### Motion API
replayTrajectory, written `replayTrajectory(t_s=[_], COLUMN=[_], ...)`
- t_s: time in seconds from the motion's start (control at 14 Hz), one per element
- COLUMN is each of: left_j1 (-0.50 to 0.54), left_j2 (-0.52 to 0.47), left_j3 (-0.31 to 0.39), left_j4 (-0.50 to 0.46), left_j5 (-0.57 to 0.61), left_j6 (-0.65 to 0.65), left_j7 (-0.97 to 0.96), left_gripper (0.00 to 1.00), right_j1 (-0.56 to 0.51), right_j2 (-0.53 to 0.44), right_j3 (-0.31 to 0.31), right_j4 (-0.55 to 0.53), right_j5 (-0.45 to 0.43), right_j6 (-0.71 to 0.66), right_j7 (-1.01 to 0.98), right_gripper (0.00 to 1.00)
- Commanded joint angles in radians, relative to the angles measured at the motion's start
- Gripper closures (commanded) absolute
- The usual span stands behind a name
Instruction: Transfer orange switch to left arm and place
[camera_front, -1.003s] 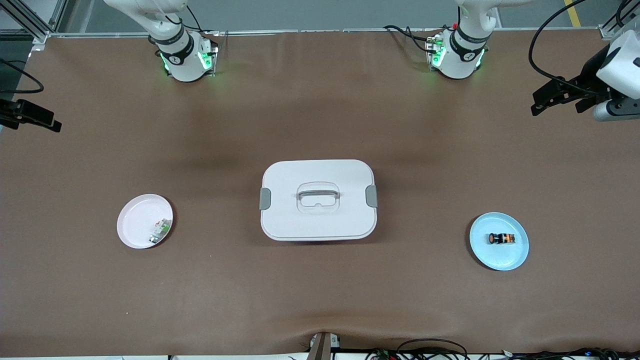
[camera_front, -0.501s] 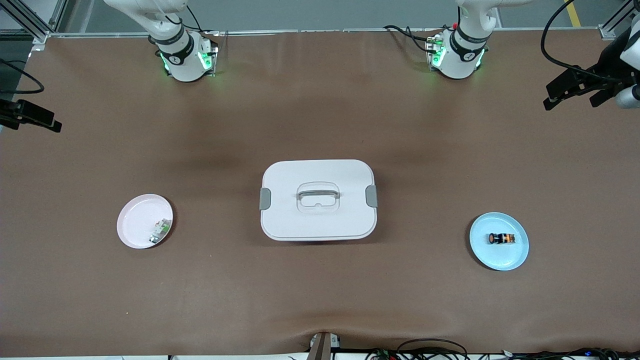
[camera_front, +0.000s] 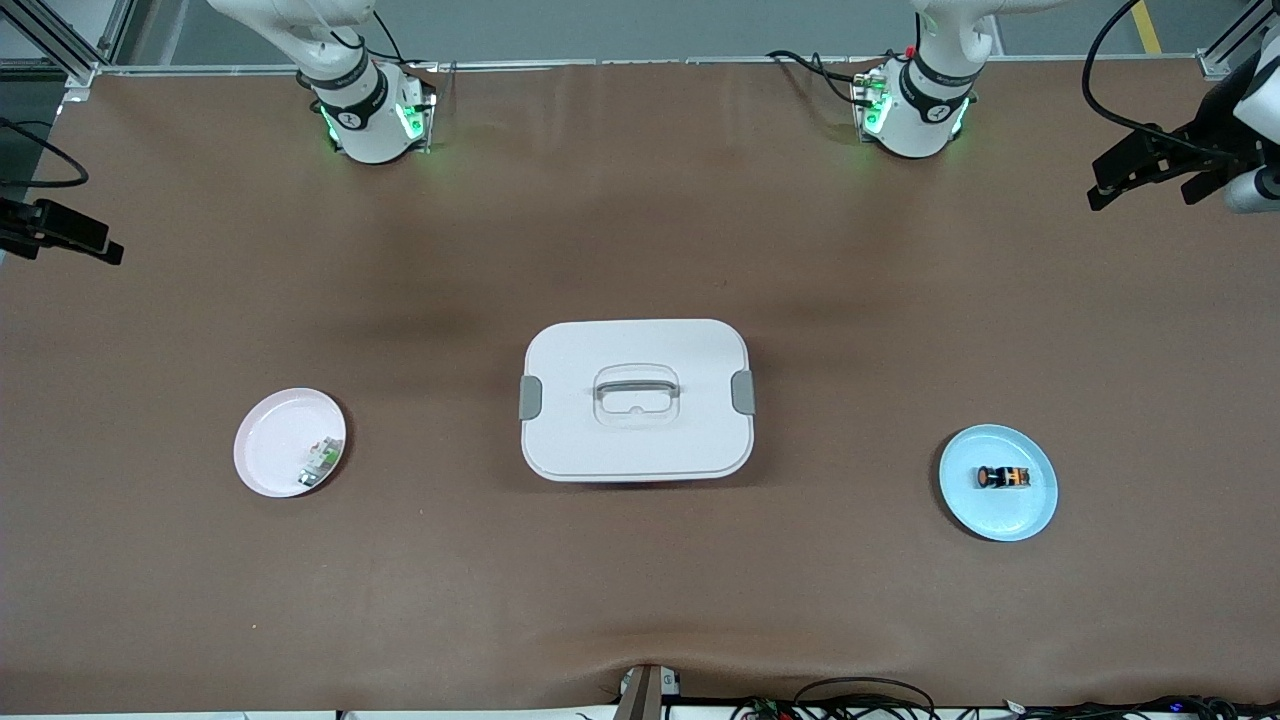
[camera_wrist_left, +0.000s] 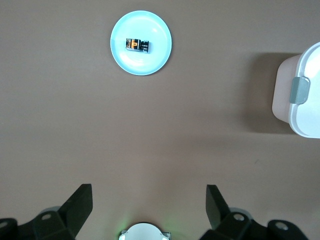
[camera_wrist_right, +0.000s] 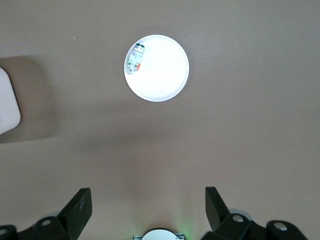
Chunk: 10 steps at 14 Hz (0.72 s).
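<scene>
The left gripper (camera_front: 1140, 177), jaws apart, has retreated toward the table's edge; the orange switch (camera_front: 1003, 478) sits untouched on the blue plate (camera_front: 1030, 515). The right gripper (camera_wrist_right: 148, 207), also open, waits.

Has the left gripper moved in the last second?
Yes. The left gripper has shifted toward the table's edge at the left arm's end, farther from the blue plate.

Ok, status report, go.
Left end effector and right end effector open, high over table. Orange switch on blue plate. Box mid-table, between plates.
</scene>
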Motion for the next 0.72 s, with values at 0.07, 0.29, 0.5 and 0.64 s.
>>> replayTrajectory(t_s=[0.07, 0.29, 0.5, 0.64], left_j1=[0.002, 0.005, 0.004, 0.005], left_j2=[-0.008, -0.002, 0.017, 0.020], left_j3=[-0.007, -0.005, -0.004, -0.004], left_j4=[-0.016, -0.021, -0.007, 0.002], left_j5=[0.023, 0.021, 0.047, 0.058], left_j6=[0.024, 0.047, 0.047, 0.047], left_j7=[0.067, 0.072, 0.072, 0.073], left_gripper=[0.00, 0.00, 0.00, 0.00], right_j1=[-0.010, -0.010, -0.010, -0.010], right_j2=[0.003, 0.003, 0.003, 0.003], right_j3=[0.003, 0.003, 0.003, 0.003], right_j4=[0.012, 0.012, 0.012, 0.012], right_j5=[0.015, 0.015, 0.015, 0.015], right_j6=[-0.010, -0.010, -0.010, -0.010], right_j7=[-0.006, -0.007, -0.007, -0.007], right_gripper=[0.00, 0.00, 0.00, 0.00])
